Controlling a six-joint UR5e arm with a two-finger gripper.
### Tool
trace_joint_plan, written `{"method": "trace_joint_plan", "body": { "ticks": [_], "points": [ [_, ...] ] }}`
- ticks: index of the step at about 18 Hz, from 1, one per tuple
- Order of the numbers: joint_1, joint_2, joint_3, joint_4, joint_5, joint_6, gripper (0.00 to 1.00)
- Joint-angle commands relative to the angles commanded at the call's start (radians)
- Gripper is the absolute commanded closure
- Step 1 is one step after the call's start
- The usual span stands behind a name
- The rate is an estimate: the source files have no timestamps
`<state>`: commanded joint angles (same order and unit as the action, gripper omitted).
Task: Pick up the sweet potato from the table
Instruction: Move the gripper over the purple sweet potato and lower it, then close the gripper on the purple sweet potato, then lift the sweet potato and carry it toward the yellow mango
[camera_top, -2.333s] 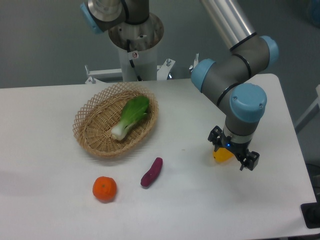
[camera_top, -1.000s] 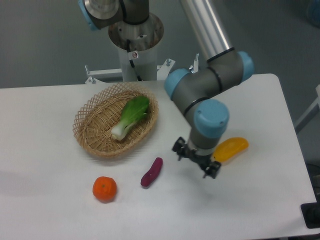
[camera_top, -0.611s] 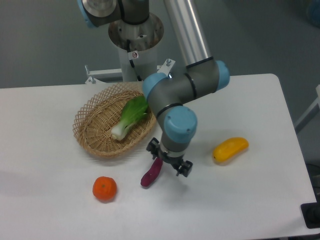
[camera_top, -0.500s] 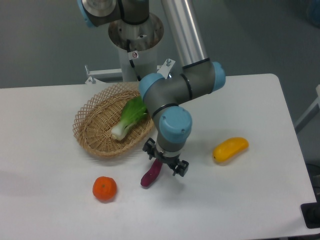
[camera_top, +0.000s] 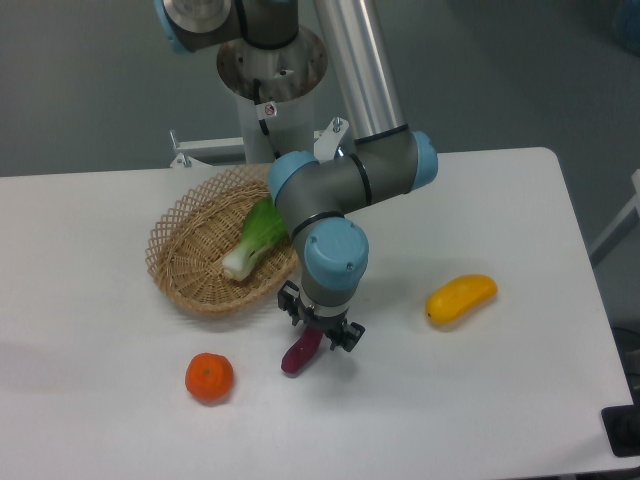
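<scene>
The sweet potato (camera_top: 298, 355) is a small dark purple tuber lying on the white table (camera_top: 480, 400) just in front of the basket. Its upper end is hidden under my gripper (camera_top: 320, 326), which hangs directly over it with one finger on each side. The fingers stand apart, and I see no grip on the tuber. The lower end of the sweet potato sticks out to the lower left of the gripper.
A wicker basket (camera_top: 185, 262) holding a green bok choy (camera_top: 258, 234) stands just behind and left of the gripper. A round orange (camera_top: 209, 377) lies to the left of the sweet potato. A yellow-orange oblong fruit (camera_top: 461, 298) lies to the right.
The arm has swept left from above the yellow fruit across the table and now sits over the sweet potato's upper end. The sweet potato, orange and basket have not moved.
</scene>
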<state>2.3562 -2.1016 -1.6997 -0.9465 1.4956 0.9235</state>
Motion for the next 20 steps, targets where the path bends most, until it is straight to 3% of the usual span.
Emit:
{"method": "trace_joint_plan", "body": {
  "ticks": [6, 9, 17, 20],
  "points": [
    [0.003, 0.015, 0.015, -0.003, -0.003, 0.002, 0.66],
    [0.012, 0.02, 0.024, -0.003, -0.003, 0.008, 0.67],
    [0.078, 0.018, 0.153, -0.014, -0.009, 0.023, 0.67],
    [0.113, 0.026, 0.169, -0.014, -0.006, 0.095, 0.67]
  ]
}}
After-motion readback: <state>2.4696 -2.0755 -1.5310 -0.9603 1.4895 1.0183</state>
